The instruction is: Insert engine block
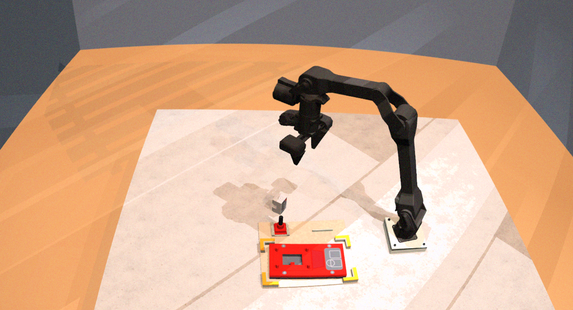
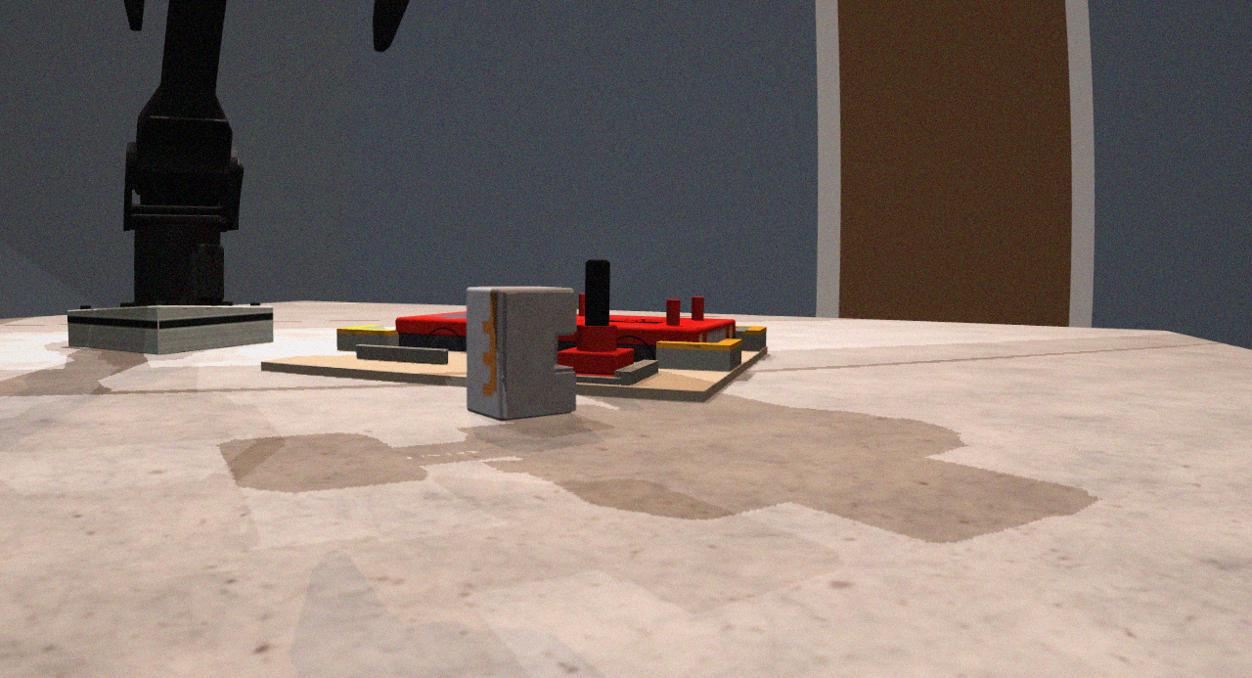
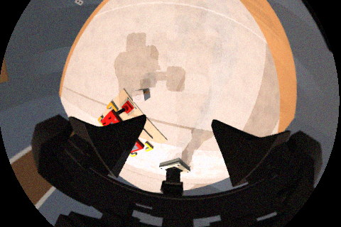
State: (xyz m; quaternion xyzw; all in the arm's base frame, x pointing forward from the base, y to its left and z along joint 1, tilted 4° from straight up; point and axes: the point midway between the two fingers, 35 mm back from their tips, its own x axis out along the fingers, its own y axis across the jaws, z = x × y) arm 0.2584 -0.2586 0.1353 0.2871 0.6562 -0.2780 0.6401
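No readable lettering or brand name on anything in view. The closest to markings: thin pale outlines, one of them a circle, on the grey panel (image 1: 333,259) at one end of the red car body (image 1: 316,273) (image 2: 700,327) (image 3: 110,118), and an orange toothed stripe down a side of the engine block (image 1: 279,203) (image 2: 530,351) (image 3: 141,94).

The block stands upright on the pale mat (image 1: 180,188) (image 2: 787,586) (image 3: 213,50), outside the board (image 1: 298,225) (image 2: 700,392) (image 3: 156,131) and near its edge; a notch shows in one side. The opening (image 1: 292,259) in the car body has no block in it.

Between block and car body, on the board, rises a black peg (image 1: 280,220) (image 2: 597,293) (image 3: 121,111) on a red foot (image 1: 280,228) (image 2: 597,359) (image 3: 128,106). Small red pins stand around the opening. Yellow-topped corner brackets sit around the car body; a thin grey bar (image 1: 322,230) (image 2: 401,353) lies on the board beyond it.

Gripper (image 1: 305,156) (image 3: 179,120) high above the mat, fingers spread almost fully, nothing held between them, well apart from the block.
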